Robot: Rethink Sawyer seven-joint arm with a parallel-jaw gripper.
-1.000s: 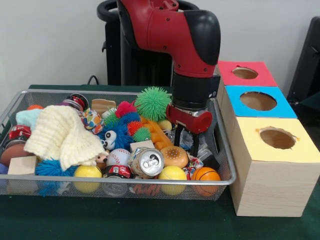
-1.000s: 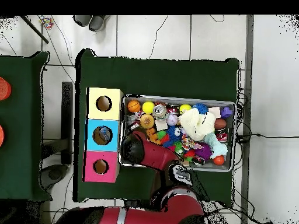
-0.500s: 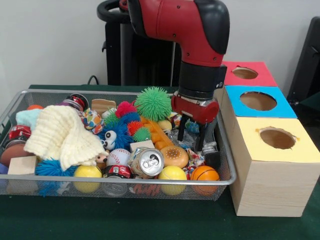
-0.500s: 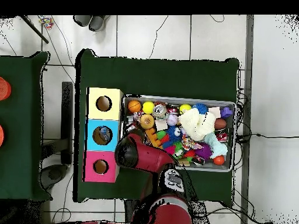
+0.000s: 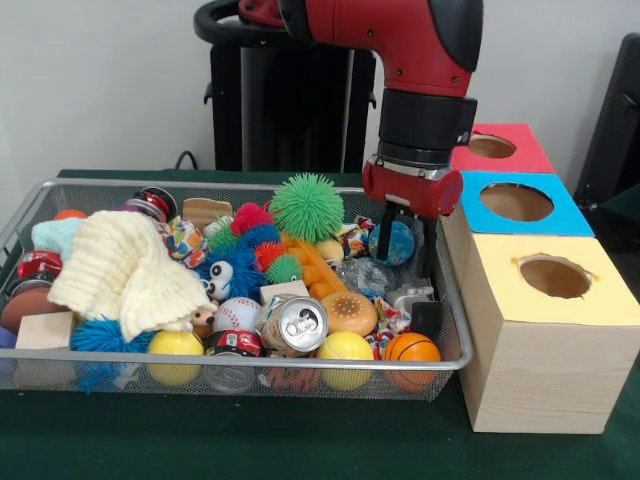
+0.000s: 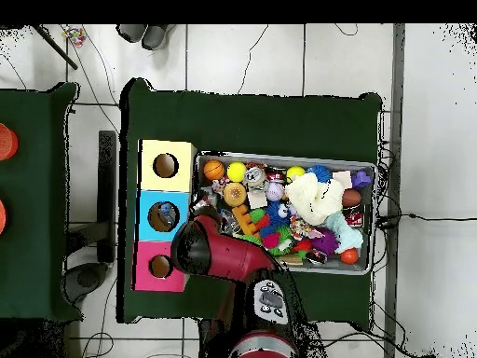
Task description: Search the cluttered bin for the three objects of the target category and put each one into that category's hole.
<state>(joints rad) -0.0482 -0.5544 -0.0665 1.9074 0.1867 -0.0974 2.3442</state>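
My arm (image 5: 400, 40) enters from above, bends at a red elbow and drops straight down through a black wrist section (image 5: 425, 125) to a red collar. My gripper (image 5: 402, 245) hangs below the collar and points down. Its two dark fingers (image 5: 431, 250) are open, with a small blue ball (image 5: 397, 242) behind them in the basket. In the overhead view my arm (image 6: 219, 254) runs as a red link to a rounded black-and-red joint, which hides the gripper beneath.
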